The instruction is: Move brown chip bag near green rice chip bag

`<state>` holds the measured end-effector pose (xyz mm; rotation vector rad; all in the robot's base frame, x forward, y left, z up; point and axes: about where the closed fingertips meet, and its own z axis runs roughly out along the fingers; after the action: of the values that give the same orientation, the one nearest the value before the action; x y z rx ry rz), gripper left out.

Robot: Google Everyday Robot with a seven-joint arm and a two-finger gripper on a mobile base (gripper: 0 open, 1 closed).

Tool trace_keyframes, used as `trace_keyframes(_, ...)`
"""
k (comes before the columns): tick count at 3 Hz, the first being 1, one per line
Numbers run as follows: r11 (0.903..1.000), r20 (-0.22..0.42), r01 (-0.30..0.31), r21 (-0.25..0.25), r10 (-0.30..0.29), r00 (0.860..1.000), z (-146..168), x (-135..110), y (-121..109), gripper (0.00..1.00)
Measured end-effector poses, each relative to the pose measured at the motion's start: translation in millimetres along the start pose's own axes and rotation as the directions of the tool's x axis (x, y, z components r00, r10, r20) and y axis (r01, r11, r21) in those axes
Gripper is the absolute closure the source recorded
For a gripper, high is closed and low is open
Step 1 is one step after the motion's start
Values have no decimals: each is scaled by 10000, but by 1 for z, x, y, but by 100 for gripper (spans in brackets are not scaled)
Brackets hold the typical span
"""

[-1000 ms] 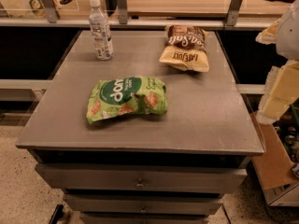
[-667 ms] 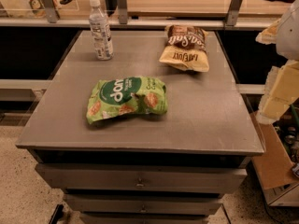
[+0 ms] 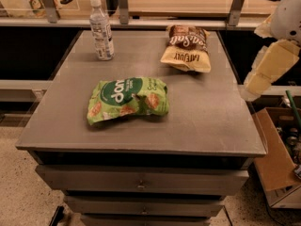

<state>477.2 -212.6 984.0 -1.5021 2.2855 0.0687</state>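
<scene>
Approach step, nothing grasped yet. Gripper point(image 3: 251, 89) hangs just off the right edge of the table point(image 3: 211, 121); it is wide open. Brown bag point(image 3: 187, 48) lies to its left, further back. Green bag point(image 3: 128, 99) lies further left, apart from brown. Next move likely: reach left over the brown bag, descend, grasp.

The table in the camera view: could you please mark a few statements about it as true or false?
1. The brown chip bag touches the green bag. False: they lie apart, the brown one at the far right, the green one near the middle of the table.
2. The water bottle stands upright at the far left. True.
3. The claw holds the brown chip bag. False: it hangs beyond the table's right edge, clear of both bags.
4. A cardboard box sits on the floor to the right. True.
</scene>
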Motion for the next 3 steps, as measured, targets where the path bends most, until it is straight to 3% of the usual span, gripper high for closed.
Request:
trace_keyframes(1,9836,547,-1776,-330,1792,9823,6,-16,-18,0)
trace_keyframes(2,9329,1236,-3585,-350,3600,9247,7,-29,-28,0)
trace_keyframes(3,8562,1799,-5166,6,5081,8423,19,-38,-42,0)
